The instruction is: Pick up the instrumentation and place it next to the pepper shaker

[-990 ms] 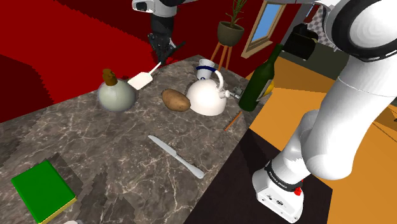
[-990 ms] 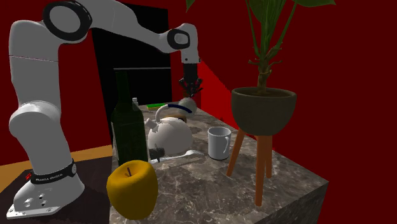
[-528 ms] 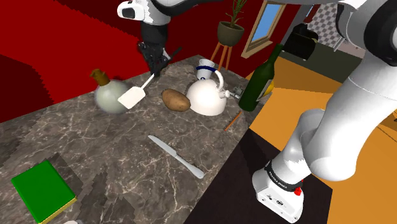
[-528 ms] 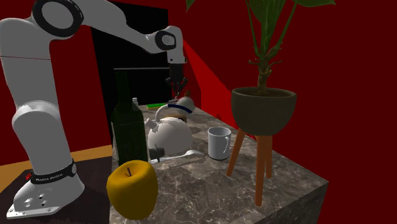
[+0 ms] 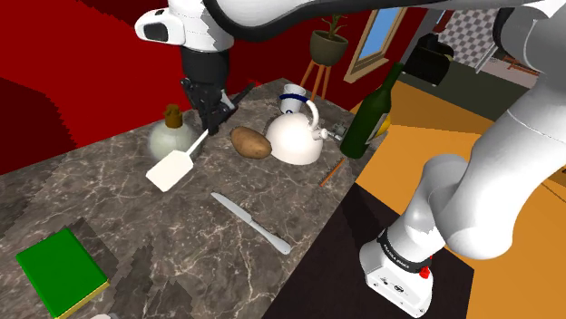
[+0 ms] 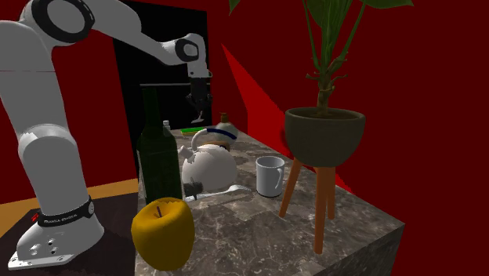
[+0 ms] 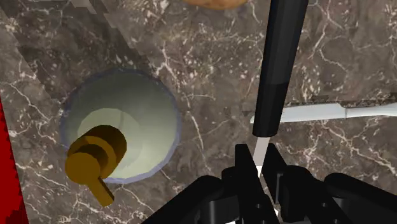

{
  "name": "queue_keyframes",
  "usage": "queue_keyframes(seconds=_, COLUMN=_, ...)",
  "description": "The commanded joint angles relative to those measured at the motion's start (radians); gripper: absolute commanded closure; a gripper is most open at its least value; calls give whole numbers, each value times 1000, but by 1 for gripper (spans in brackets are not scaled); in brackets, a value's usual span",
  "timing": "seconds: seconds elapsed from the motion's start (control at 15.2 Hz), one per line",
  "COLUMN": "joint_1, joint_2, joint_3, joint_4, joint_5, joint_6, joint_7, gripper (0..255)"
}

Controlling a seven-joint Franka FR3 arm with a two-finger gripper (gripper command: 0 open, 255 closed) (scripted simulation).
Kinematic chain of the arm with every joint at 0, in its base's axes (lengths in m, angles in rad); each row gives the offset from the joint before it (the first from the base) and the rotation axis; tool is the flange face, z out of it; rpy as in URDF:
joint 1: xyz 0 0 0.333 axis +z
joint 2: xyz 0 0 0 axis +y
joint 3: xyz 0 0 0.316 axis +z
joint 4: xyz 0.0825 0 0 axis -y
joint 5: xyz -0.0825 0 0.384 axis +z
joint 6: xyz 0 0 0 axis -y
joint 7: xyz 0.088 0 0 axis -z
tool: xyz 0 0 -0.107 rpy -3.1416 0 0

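Observation:
My gripper (image 5: pixel 207 116) is shut on a spatula (image 5: pixel 170 170) with a white blade and a black handle, clasping it where the two meet. The spatula hangs tilted above the marble table, blade low and handle pointing up toward the kettle. In the wrist view the fingers (image 7: pixel 242 167) pinch the white neck, and the spatula's black handle (image 7: pixel 280 63) runs away from them. The soap dispenser (image 5: pixel 170 136), a pale round body with a brown top, stands just beside and below the gripper. The soap dispenser (image 7: pixel 121 133) sits close by the fingers. In the second exterior view the gripper (image 6: pixel 198 102) hovers near the soap dispenser (image 6: pixel 225 123).
A potato (image 5: pixel 251 142) and a white kettle (image 5: pixel 295 136) stand to the shoulder view's right of the dispenser. A knife (image 5: pixel 251 222) lies nearer the front and a green book (image 5: pixel 59 269) at the near left corner. A dark bottle (image 5: pixel 374 113), a mug (image 5: pixel 292 93) and a yellow apple (image 6: pixel 162 233) stand by the table's edges.
The gripper has carried the spatula from the table's far edge toward the shoulder view's left and front, and lower, ending beside the soap dispenser.

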Motion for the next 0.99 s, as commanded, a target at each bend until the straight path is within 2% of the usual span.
queue_keyframes(seconds=0.0, joint_1=22, joint_2=1, joint_3=22, joint_4=-1, joint_5=1, joint_6=0, joint_7=44, gripper=255)
queue_keyframes(seconds=0.46, joint_1=104, joint_2=13, joint_3=105, joint_4=15, joint_5=5, joint_6=-13, joint_7=208, gripper=255)
queue_keyframes(seconds=0.92, joint_1=192, joint_2=74, joint_3=185, joint_4=89, joint_5=-7, joint_6=-38, joint_7=378, gripper=255)
